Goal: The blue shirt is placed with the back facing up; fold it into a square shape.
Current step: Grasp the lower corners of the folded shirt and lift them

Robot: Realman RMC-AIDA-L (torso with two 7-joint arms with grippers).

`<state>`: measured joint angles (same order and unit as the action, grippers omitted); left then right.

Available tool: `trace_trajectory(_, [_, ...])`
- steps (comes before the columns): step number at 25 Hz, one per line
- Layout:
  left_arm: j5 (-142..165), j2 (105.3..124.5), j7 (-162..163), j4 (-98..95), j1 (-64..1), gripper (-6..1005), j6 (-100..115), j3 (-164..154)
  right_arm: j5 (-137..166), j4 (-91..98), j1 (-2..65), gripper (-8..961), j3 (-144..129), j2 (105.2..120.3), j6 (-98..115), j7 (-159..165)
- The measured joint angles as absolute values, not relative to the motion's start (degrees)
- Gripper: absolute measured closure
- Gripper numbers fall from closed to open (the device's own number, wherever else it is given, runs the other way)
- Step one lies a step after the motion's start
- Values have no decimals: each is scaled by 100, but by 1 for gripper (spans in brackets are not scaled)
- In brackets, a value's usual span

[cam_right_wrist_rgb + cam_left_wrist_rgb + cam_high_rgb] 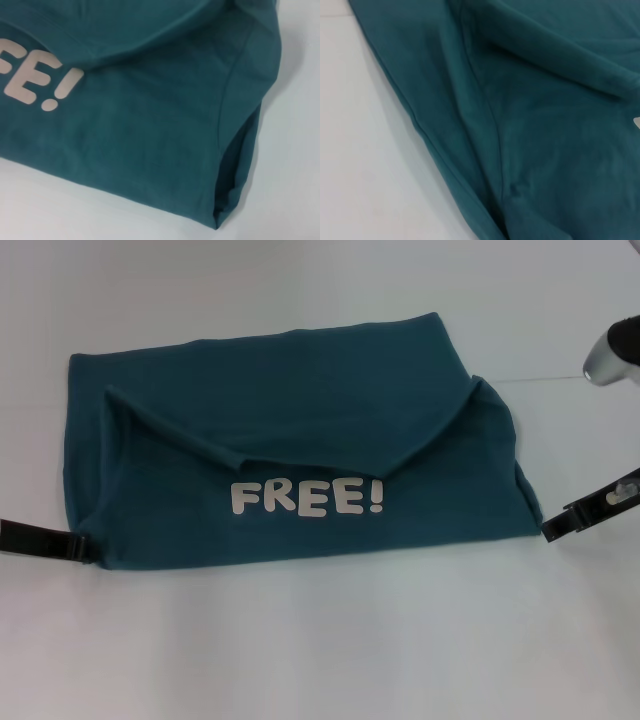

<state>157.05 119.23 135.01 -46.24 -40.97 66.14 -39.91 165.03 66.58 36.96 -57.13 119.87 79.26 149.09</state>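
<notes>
The blue shirt (300, 455) lies folded into a wide band on the white table, with white "FREE!" lettering (306, 498) facing up near its front edge. A loose flap droops across its middle. My left gripper (82, 545) is at the shirt's near left corner, shut on the cloth there. My right gripper (548, 528) sits low at the near right corner, its tip just at the cloth's edge. The left wrist view shows the shirt (530, 125), with white table at its left. The right wrist view shows the shirt (150, 130) with its corner ending in a point on the table.
The white table (320, 650) spreads all round the shirt. A silver part of the right arm (612, 355) shows at the far right edge.
</notes>
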Motion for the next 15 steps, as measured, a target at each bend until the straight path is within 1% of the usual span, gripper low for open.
trace_trajectory(15, [15738, 11927, 13500, -4619, -4114, 947, 6636, -3990, 16139, 5893, 3710, 279, -5746, 11984, 6959, 14889])
